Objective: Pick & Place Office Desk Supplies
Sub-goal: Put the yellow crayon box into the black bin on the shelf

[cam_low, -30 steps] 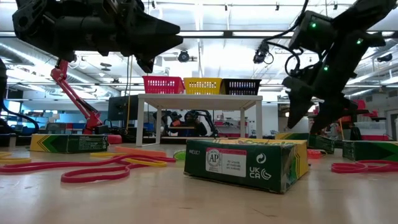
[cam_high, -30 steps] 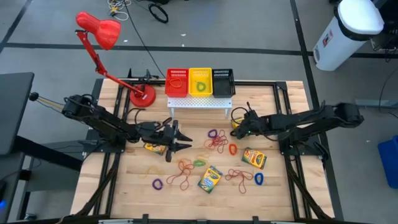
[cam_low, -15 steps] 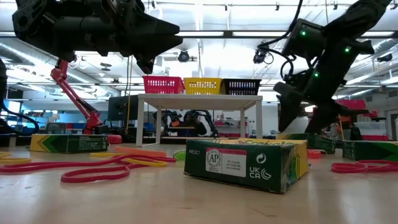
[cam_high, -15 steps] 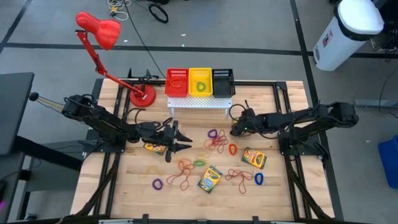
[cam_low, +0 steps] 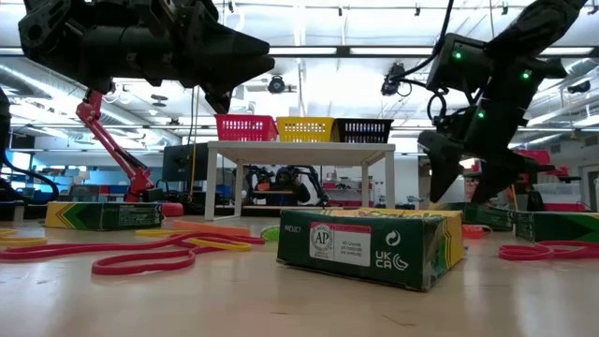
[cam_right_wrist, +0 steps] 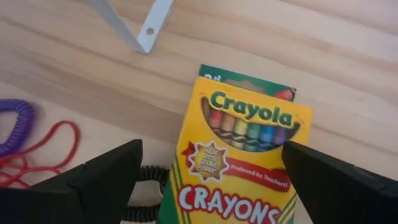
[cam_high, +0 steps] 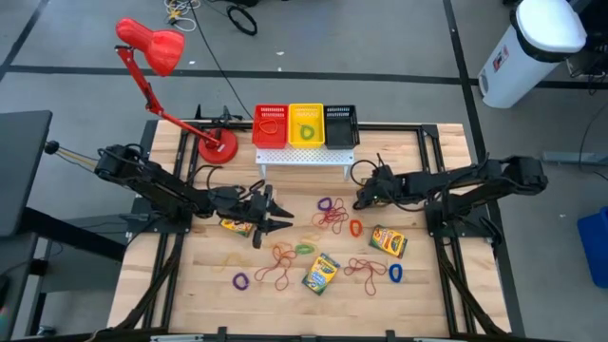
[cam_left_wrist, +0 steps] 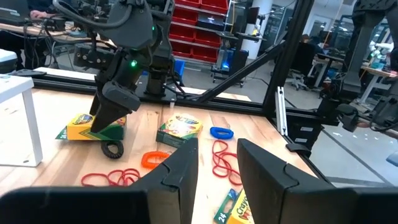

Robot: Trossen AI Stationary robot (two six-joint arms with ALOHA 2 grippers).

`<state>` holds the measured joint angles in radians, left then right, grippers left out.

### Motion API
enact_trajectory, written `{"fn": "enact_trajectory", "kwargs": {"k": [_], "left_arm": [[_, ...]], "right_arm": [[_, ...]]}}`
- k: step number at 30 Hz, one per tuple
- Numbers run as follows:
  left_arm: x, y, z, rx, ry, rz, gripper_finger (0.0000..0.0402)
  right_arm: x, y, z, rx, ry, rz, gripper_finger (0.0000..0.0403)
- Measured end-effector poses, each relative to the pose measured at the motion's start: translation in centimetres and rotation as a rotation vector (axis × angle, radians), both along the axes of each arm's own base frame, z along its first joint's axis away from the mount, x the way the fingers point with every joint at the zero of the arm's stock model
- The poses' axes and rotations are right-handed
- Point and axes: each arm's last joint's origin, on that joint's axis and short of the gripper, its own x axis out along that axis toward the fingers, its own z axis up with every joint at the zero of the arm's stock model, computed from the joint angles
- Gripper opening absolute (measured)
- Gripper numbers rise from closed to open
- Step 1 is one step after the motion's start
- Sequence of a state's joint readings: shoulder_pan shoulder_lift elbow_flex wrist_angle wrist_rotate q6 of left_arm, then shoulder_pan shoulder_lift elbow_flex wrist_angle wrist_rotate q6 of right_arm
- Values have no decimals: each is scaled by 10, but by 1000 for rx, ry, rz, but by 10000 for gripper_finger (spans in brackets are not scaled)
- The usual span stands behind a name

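Looking straight down in the high view, we see the right gripper (cam_high: pixel 362 198) at centre right, poised over a crayon box (cam_high: pixel 364 193) that lies just below the white perforated rack (cam_high: pixel 306 158). The left gripper (cam_high: pixel 282 215) sits left of centre, with a second crayon box (cam_high: pixel 235 225) lying beside its wrist. Two more boxes lie lower in the frame, one at lower centre (cam_high: pixel 321 274) and one to the right (cam_high: pixel 389 241). Loose rubber bands (cam_high: pixel 332 216) are scattered across the middle of the wooden table (cam_high: pixel 418 294). The red desk lamp (cam_high: pixel 152 47) stands at upper left.

In the low view, a crayon box (cam_low: pixel 372 245) fills the centre foreground, red bands (cam_low: pixel 154 255) curl along the table at left, and the right gripper (cam_low: pixel 460 190) hangs at right with its fingers spread, tips near the tabletop.

In the left wrist view, we see the left fingers (cam_left_wrist: pixel 181 170) at bottom centre, partly apart with nothing between them. Across the table the right gripper (cam_left_wrist: pixel 111 124) is down at its crayon box (cam_left_wrist: pixel 93 127), upper left.

In the right wrist view, we see the fingers (cam_right_wrist: pixel 102 171) at the lower corners, spread wide and astride the Crayola box (cam_right_wrist: pixel 236 155), which fills the centre; they do not press its sides.
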<state>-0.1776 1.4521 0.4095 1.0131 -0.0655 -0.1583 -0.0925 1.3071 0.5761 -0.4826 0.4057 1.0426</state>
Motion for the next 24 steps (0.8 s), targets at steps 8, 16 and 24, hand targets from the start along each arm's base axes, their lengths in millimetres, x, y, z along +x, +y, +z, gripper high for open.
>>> {"fn": "enact_trajectory", "kwargs": {"k": [8,16,24], "left_arm": [[0,0,-3,-22,29,4,121],[0,0,-3,-20,33,5,121],[0,0,-4,-20,40,1,121]], "right_arm": [[-1,1,16,39,101,-18,397],[-6,0,8,50,76,-98,397],[-3,-2,3,68,6,-101,397]]}}
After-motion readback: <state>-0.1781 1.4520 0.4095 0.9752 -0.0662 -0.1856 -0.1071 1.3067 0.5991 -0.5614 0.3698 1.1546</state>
